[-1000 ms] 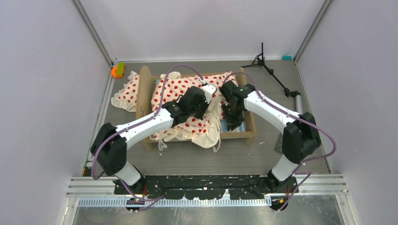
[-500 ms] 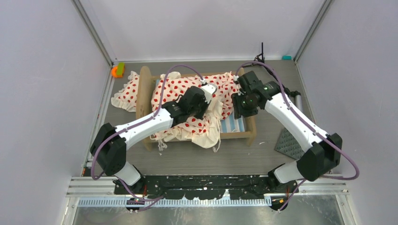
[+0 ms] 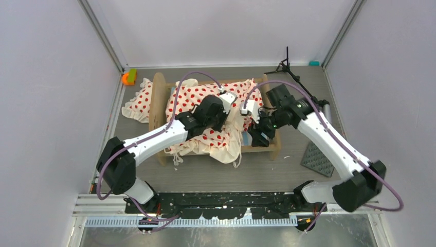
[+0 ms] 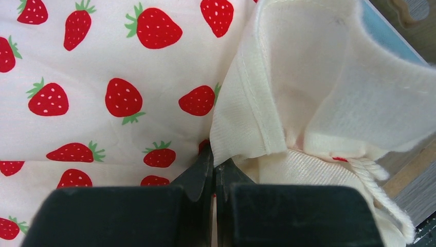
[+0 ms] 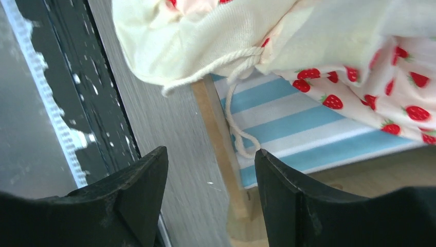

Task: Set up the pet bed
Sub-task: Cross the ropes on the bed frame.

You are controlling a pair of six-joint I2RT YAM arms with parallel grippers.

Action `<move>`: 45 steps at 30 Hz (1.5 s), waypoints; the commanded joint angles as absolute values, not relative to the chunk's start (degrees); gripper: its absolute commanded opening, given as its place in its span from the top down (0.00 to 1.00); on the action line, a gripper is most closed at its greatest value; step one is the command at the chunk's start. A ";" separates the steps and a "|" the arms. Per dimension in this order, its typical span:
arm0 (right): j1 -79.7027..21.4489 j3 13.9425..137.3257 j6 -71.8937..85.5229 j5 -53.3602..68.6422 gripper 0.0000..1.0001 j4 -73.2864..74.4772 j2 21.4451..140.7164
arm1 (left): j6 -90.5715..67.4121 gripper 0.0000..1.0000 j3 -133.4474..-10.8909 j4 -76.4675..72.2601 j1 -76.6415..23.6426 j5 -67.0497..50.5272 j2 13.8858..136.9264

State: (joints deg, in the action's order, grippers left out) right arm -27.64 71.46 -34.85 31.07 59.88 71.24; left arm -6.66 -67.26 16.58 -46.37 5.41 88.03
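One light-wood pet bed frame (image 3: 158, 95). One blue-white striped mattress (image 5: 308, 123). Two cream strawberry-print ruffled cloths: blanket (image 3: 205, 100), smaller piece (image 3: 138, 102). One black tripod stand (image 3: 295, 77). One dark studded square mat (image 3: 316, 157). One small orange-green object (image 3: 128, 77). One small teal object (image 3: 313, 63).

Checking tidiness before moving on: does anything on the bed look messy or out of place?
Yes. The strawberry-print bedding is bunched and spills over the frame's near rail, leaving the striped mattress bare at one end. Another printed piece lies outside the other end board.

Left arm (image 3: 154, 140) and right arm (image 3: 329, 141): white link shells, black joint housings, purple cable (image 3: 177, 100) along each. Right gripper (image 5: 211, 157) fingers (image 5: 139, 190): black, wedge-shaped.
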 commanded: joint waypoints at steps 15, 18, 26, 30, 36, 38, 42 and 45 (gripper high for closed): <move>-28.58 62.31 -53.26 31.10 0.31 54.28 78.96 | -6.68 1.00 -65.17 17.55 -46.08 5.53 84.13; -29.26 60.89 -52.86 29.66 0.31 52.61 79.55 | -6.59 1.00 -64.98 17.30 -46.11 5.84 84.06; -31.94 59.23 -51.89 28.65 0.34 51.16 81.56 | -6.42 1.00 -64.34 16.75 -46.12 6.33 83.89; -32.81 60.14 -53.99 30.15 0.49 55.18 82.61 | -6.07 1.00 -64.61 16.85 -46.06 6.50 83.94; -33.03 62.39 -56.03 34.26 0.63 60.97 81.64 | -5.98 1.00 -64.86 16.81 -46.10 6.50 84.21; -33.16 63.06 -56.15 35.21 0.63 62.28 81.29 | -5.98 1.00 -64.94 16.73 -46.08 6.44 84.49; -33.52 63.73 -56.21 35.94 0.63 64.13 81.36 | -6.20 1.00 -65.15 16.73 -46.05 6.08 84.79; -33.97 62.87 -55.71 34.56 0.63 63.91 82.45 | -6.24 1.00 -65.21 16.75 -46.05 6.08 85.04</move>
